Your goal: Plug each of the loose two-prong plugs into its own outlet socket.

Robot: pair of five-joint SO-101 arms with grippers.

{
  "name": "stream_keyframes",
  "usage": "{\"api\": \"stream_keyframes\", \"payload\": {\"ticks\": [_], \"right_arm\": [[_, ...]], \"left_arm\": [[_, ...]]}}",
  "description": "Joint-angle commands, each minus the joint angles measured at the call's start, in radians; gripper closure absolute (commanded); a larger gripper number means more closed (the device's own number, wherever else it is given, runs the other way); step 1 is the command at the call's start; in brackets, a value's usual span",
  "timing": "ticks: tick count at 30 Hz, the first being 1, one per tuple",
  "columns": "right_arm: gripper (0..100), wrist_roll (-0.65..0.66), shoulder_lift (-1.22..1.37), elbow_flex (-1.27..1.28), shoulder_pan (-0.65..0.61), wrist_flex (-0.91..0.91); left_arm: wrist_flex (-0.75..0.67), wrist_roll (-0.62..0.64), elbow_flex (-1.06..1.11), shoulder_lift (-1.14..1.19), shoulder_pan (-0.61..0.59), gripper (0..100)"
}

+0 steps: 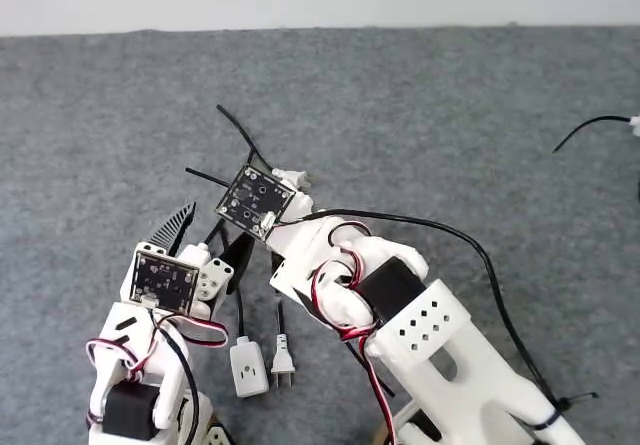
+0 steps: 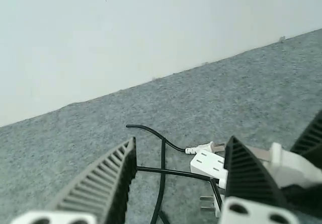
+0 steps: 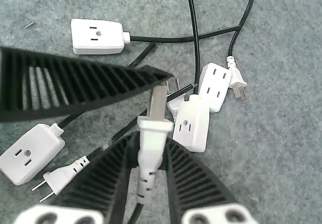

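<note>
Clamped in right gripper [image 3: 156, 108]: one white two-prong plug [image 3: 150, 133]. Jaws apart, to its left: left gripper [image 2: 182, 141]. On grey carpet [image 1: 500, 115] beneath: four white outlet sockets [image 3: 96, 36], three loose plugs [image 3: 55, 181] (one half hidden).

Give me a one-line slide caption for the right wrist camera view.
Right gripper grips a white two-prong plug over loose outlet sockets and black cords on grey carpet.

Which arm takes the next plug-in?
Right. The right tool grips a white two-prong plug, prongs pointing toward a white outlet socket close by. The left tool is open, holding nothing.
</note>
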Motion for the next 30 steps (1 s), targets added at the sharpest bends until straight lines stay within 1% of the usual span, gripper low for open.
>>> {"api": "stream_keyframes", "payload": {"ticks": [1,6,10,15,19,23,27,30], "right_arm": [[99.0,0.02,-0.021,-0.012,-0.013,-0.022],[99.0,0.021,-0.021,0.023,-0.013,-0.068],[99.0,0.021,-0.022,0.026,-0.012,-0.068],[99.0,0.021,-0.022,0.028,0.016,-0.068],[99.0,0.021,-0.022,0.031,0.018,-0.068],[99.0,0.049,-0.021,0.049,0.018,-0.081],[99.0,0.048,-0.021,0.058,0.018,-0.096],[99.0,0.048,-0.021,0.058,0.018,-0.091]], "left_arm": [[0.006,0.006,-0.051,-0.02,0.014,72],[0.034,0.011,-0.048,-0.02,0.026,72],[0.032,0.009,-0.031,-0.02,0.046,72],[0.029,0.006,-0.03,-0.02,0.037,72],[0.032,0.009,-0.058,-0.02,0.009,72],[0.049,0.009,-0.093,-0.02,-0.018,72],[0.1,0.011,-0.136,-0.02,0.005,72],[0.109,0.011,-0.148,-0.02,0.008,72]]}}
